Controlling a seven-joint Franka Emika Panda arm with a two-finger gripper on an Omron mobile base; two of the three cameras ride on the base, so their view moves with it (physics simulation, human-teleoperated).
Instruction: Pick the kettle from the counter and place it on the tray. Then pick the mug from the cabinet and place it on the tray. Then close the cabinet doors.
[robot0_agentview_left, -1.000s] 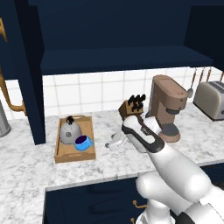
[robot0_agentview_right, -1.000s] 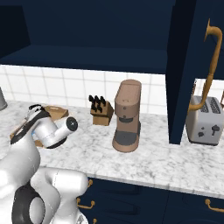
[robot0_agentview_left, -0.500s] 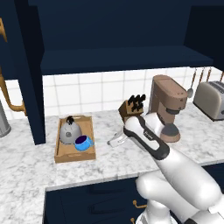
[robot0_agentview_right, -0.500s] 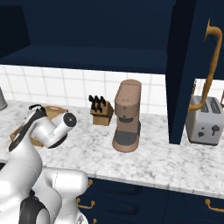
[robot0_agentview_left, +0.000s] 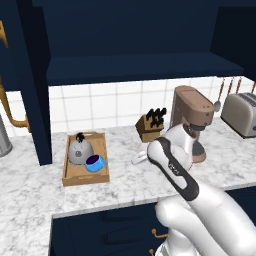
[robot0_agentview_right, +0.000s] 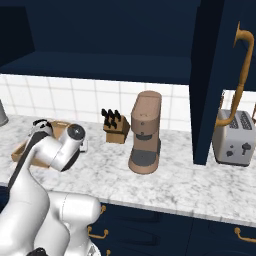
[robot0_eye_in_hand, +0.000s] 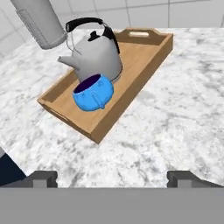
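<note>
- So the kettle (robot0_eye_in_hand: 97, 54) stands upright on the tray (robot0_eye_in_hand: 144, 65), in the half nearer the tiled wall, its black handle arched over the top.
- The mug (robot0_eye_in_hand: 92, 92) sits on the tray too, just in front of the kettle and touching it or nearly so, its purple-blue inside facing up.
- The tray lies flat on the counter (robot0_agentview_left: 125, 182), near the left cabinet door (robot0_agentview_left: 30, 75).
- Both placing steps look done, judging from how the two things rest inside the rim.
- The claw (robot0_eye_in_hand: 111, 177) is released and carries nothing: its two dark tips stand wide apart at the bottom of the hand view, with bare marble between them.
- It hangs over the counter beside the tray, apart from it, looking back down at kettle and mug.
- What is left is the cabinet (robot0_agentview_left: 135, 30): it gapes open, its navy shelf bare.
- The left door stands swung out with its brass handle (robot0_agentview_left: 12, 107) toward the camera; the right door (robot0_agentview_right: 212, 80) is swung out as well, brass handle (robot0_agentview_right: 239, 75) showing, just before the toaster (robot0_agentview_right: 234, 137).
- Both doors need pushing shut, so about a third of the task remains.
- Further along the counter stand a knife block (robot0_agentview_left: 151, 125) and a coffee machine (robot0_agentview_left: 192, 117), well clear of the tray.
- A tall grey cylinder (robot0_agentview_left: 4, 137) stands at the far left, beyond the left door.
</note>
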